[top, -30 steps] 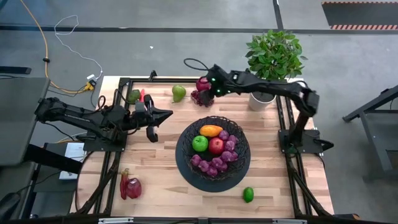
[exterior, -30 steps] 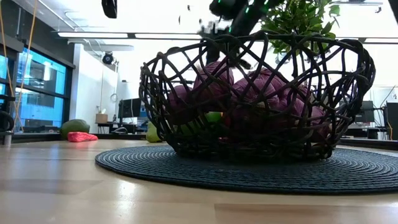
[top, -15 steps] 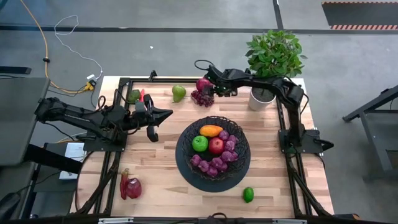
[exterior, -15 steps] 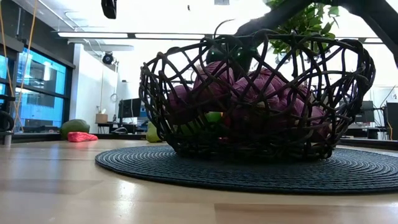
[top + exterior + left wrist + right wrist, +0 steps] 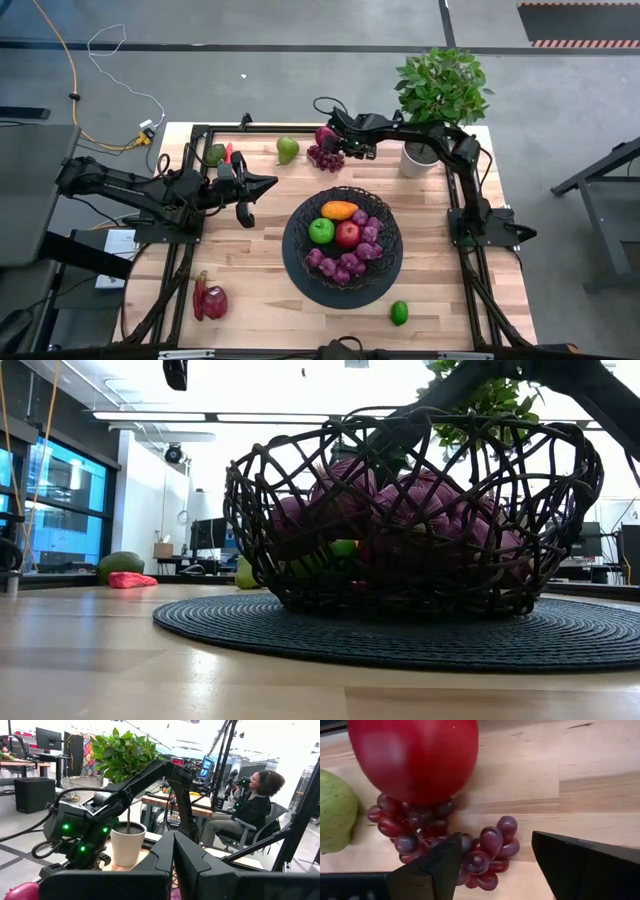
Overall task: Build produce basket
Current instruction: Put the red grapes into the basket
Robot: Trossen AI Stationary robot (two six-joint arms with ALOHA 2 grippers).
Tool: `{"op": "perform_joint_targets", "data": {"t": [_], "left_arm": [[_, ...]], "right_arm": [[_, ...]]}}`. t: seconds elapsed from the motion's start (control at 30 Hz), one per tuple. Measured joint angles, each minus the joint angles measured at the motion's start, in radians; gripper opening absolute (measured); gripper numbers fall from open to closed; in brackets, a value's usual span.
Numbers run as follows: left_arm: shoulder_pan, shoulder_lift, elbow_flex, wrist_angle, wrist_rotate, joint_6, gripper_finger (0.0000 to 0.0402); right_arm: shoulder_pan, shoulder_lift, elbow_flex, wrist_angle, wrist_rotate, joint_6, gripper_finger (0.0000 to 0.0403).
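On the left side of the bench (image 5: 250,290) the left end effector (image 5: 262,186) waits clenched and empty, no different from a second ago, with the avocado (image 5: 215,154) beyond it at the far left and a red pepper (image 5: 211,300) at the near left edge. At the middle the basket (image 5: 294,256) sits on its dark mat, already loaded with purple onion-like bulbs, two apples and an orange-yellow fruit, unchanged. Right of the pear (image 5: 287,149), at the far edge, is the change: the right end effector (image 5: 492,857) has dropped from above and now sits low over the loose grape bunch (image 5: 485,850), fingers spread on either side of it and nothing gripped, a red fruit (image 5: 415,755) touching the bunch. I judge the grapes are about to be grasped for the basket; a lime (image 5: 399,312) at the near right also remains out.
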Motion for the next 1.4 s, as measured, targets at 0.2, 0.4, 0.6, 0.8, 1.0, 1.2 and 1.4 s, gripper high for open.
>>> {"op": "perform_joint_targets", "data": {"t": [0.2,0.4,0.6,0.8,1.0,1.2,1.4], "left_arm": [[0.000,0.000,0.000,0.000,-0.005,0.000,0.0000],[0.000,0.000,0.000,0.000,-0.005,0.000,0.0000],[0.000,0.000,0.000,0.000,-0.007,-0.008,0.0000],[0.000,0.000,0.000,0.000,-0.007,-0.008,0.0000],[0.000,0.000,0.000,0.000,-0.008,-0.008,0.0000],[0.000,0.000,0.000,0.000,-0.010,-0.008,0.0000],[0.000,0.000,0.000,0.000,-0.023,-0.008,0.0000]], "right_arm": [[-0.005,0.005,0.000,-0.002,-0.014,0.014,0.0172],[-0.005,0.029,0.000,0.014,-0.037,0.019,0.0138],[-0.008,0.030,0.000,0.053,-0.049,0.021,0.0135],[-0.011,0.036,0.000,0.045,-0.060,0.020,0.0133],[-0.011,0.036,0.000,0.047,-0.060,0.018,0.0103],[-0.011,0.036,0.000,0.045,-0.060,0.010,0.0057],[-0.011,0.036,0.000,0.044,-0.068,-0.026,0.0029]]}}
